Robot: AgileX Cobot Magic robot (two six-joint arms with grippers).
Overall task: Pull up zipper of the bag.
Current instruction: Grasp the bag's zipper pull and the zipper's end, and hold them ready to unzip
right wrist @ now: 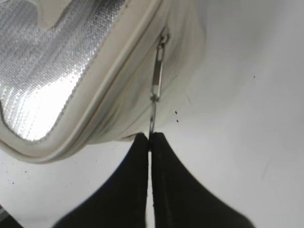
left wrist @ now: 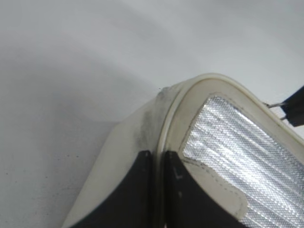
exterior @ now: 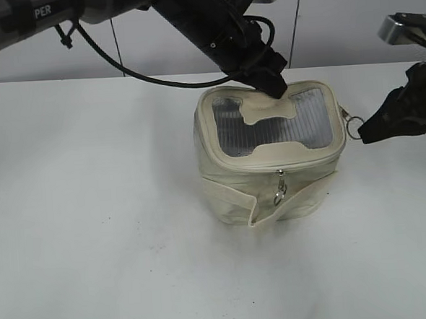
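The cream-white bag point(exterior: 273, 188) stands on the white table, its grey ribbed top panel point(exterior: 272, 127) with the bone-shaped patch facing up. My left gripper point(exterior: 272, 86) is shut on the bag's back lid rim point(left wrist: 164, 137). My right gripper point(exterior: 363, 131) is shut on a silver ring pull point(exterior: 354, 128) at the bag's right side; in the right wrist view the pull point(right wrist: 156, 90) runs from the zipper track point(right wrist: 114, 80) into my closed jaws point(right wrist: 150, 137). A second ring pull point(exterior: 279, 193) hangs at the bag's front.
The wide strap band point(exterior: 295, 201) gapes open at the bag's front. The white table point(exterior: 94, 232) lies around the bag. A grey wall stands behind. The left arm's cable loops above the bag's back left.
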